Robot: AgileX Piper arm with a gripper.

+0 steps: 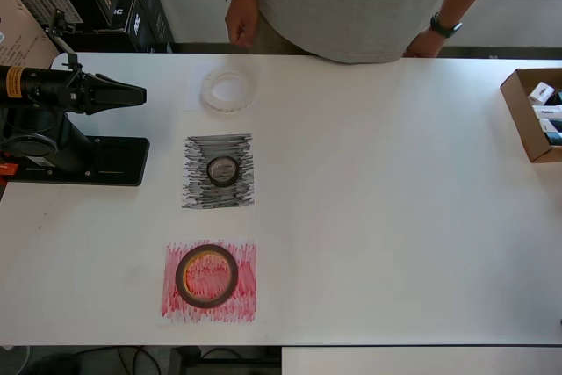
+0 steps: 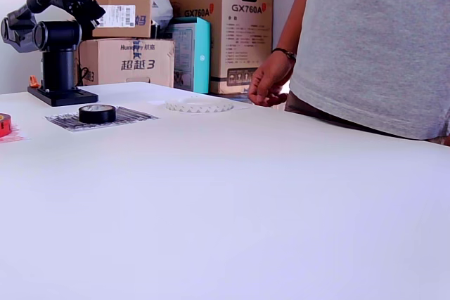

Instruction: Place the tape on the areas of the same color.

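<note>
Three tape rolls lay on the table: one black roll (image 1: 222, 169), one dark-red roll (image 1: 206, 276) and one translucent white roll (image 1: 227, 90). Two scribbled patches showed, one black patch (image 1: 198, 189) and one red patch (image 1: 245, 297). One cardboard box (image 1: 520, 111) sat at the table's edge.

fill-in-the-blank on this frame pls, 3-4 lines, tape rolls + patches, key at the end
1. The small black tape roll lies on the ____ scribbled patch.
2. The dark-red tape roll lies on the ____ scribbled patch.
3. In the overhead view, the translucent white tape roll lies nearest the table edge where the ____ stands.
4. The gripper holds ____.

Missing words: black; red; person; nothing
</note>
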